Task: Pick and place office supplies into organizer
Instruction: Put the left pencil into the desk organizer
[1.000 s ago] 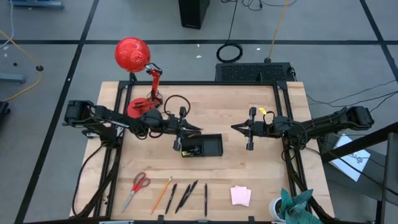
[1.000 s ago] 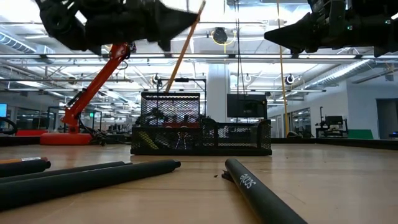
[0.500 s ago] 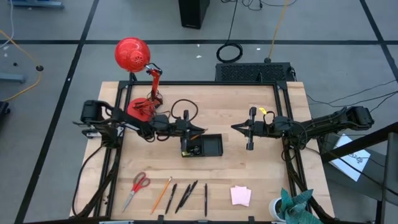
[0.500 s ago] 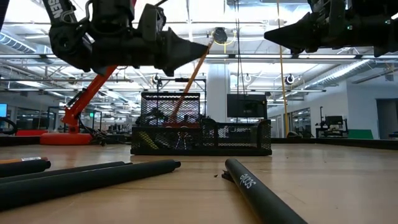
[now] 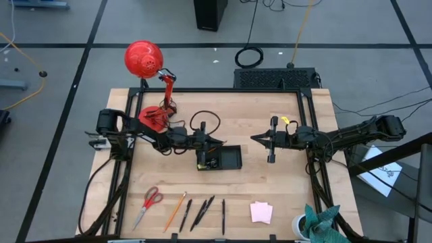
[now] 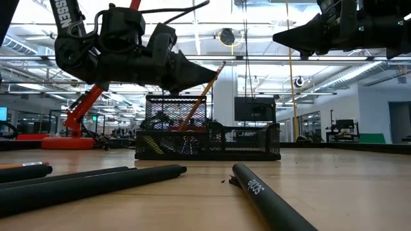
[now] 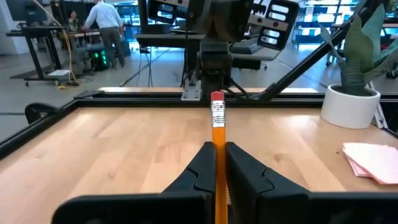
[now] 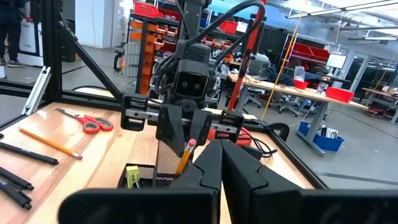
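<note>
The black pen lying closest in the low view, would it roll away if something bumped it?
Probably: the black pen looks round and smooth on flat wood. It seems stiff and light, so a sideways nudge could send it rolling.

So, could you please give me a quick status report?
Left gripper shut on pencil, lowering it into organizer. Right gripper shut, empty, waiting above table. Nothing in the way.

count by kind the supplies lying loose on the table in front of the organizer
red-handled scissors: 1
orange pencil: 1
dark pens: 4
pink sticky-note pad: 1
total: 7
</note>
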Action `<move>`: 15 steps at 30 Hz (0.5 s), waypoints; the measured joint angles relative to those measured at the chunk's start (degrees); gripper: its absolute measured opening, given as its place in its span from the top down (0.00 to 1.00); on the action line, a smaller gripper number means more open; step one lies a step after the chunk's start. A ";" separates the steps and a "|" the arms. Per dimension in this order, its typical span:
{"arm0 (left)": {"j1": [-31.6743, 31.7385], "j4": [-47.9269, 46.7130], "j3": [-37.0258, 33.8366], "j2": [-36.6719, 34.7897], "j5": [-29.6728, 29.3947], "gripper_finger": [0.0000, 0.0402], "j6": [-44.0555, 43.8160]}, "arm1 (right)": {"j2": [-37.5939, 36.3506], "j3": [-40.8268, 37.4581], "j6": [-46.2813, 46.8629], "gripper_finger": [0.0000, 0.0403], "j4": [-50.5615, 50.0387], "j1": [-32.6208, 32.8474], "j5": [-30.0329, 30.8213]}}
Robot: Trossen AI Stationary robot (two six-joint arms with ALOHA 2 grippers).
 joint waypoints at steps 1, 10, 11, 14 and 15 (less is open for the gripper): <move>0.00 0.04 0.02 0.30 0.00 0.95 -0.07 | 0.00 0.00 0.00 1.00 -0.04 0.00 0.00; 0.00 -0.51 -0.02 0.39 -0.01 0.93 -0.53 | 0.00 0.00 0.38 1.00 -0.69 0.00 0.00; 0.00 -0.54 -0.02 0.39 -0.02 0.93 -0.76 | 0.00 0.00 0.66 1.00 -0.90 0.00 0.00; 0.00 -0.54 -0.02 0.39 -0.51 0.90 -2.00 | 0.00 0.00 1.08 1.00 -1.01 0.00 0.00; 0.00 -0.53 -0.02 0.39 -0.86 0.89 -2.26 | 0.00 0.00 1.09 1.00 -1.01 0.00 0.00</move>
